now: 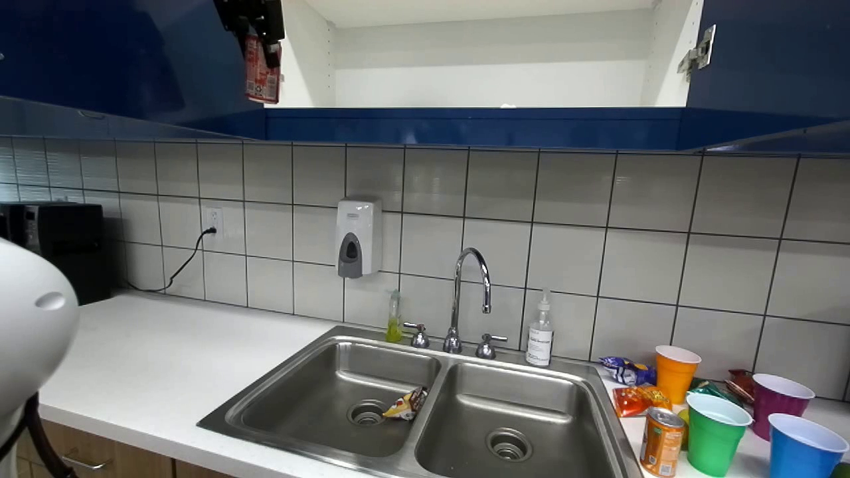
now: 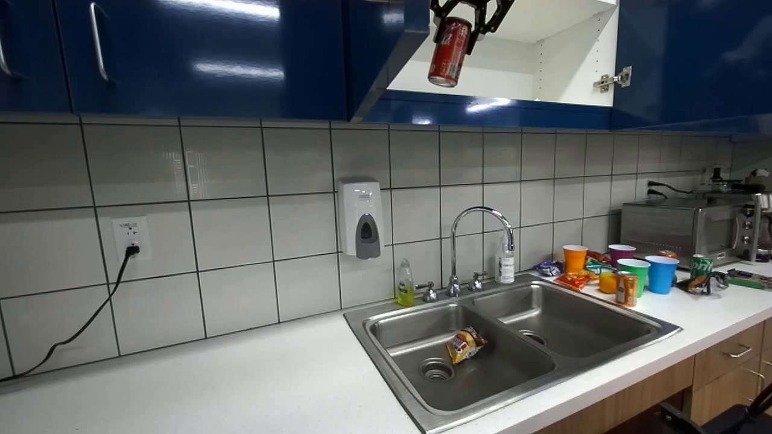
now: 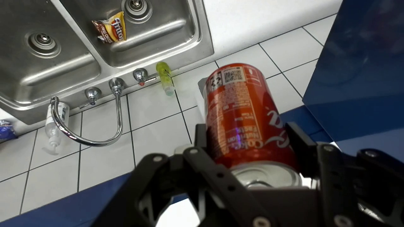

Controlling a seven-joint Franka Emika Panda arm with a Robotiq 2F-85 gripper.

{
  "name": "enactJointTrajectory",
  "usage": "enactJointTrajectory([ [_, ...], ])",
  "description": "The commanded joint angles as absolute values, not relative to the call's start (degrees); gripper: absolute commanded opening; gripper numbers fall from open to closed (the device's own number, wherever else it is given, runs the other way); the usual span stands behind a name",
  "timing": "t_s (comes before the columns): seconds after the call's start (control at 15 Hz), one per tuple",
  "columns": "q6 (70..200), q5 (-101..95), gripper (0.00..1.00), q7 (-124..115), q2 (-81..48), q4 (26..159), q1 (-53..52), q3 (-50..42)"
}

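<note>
My gripper [image 3: 250, 142] is shut on a red Coke can [image 3: 240, 101], with a finger on each side near its lid end. The lid faces the palm, and the can hangs below the fingers, slightly tilted. In both exterior views, the can [image 1: 262, 79] [image 2: 449, 57] is in the air in front of the open blue wall cabinet [image 1: 465, 126] [image 2: 518, 110], near its left door [image 1: 119, 60] [image 2: 386, 54]. The white cabinet interior [image 1: 491, 56] shows behind it. The upper part of the gripper is cut off by the top edge in both exterior views.
Below are a double steel sink [image 2: 386, 361] with a chip bag [image 2: 465, 345], a tall faucet [image 1: 458, 299] and soap bottles. A soap dispenser [image 1: 358, 236] hangs on the tiles. Cups, cans and snack bags crowd the counter near an orange cup [image 1: 676, 375]. The right cabinet door [image 1: 777, 66] stands open.
</note>
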State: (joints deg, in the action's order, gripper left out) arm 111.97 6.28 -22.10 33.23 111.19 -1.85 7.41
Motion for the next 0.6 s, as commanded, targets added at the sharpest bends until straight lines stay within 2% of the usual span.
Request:
enactJointTrajectory([
  [0.0, 110.65, 4.99, 0.38, -23.86, 32.05, 108.49, -0.02, 8.74],
  [0.53, 110.81, 4.74, 0.38, -24.05, 29.46, 106.18, 0.38, 8.83],
])
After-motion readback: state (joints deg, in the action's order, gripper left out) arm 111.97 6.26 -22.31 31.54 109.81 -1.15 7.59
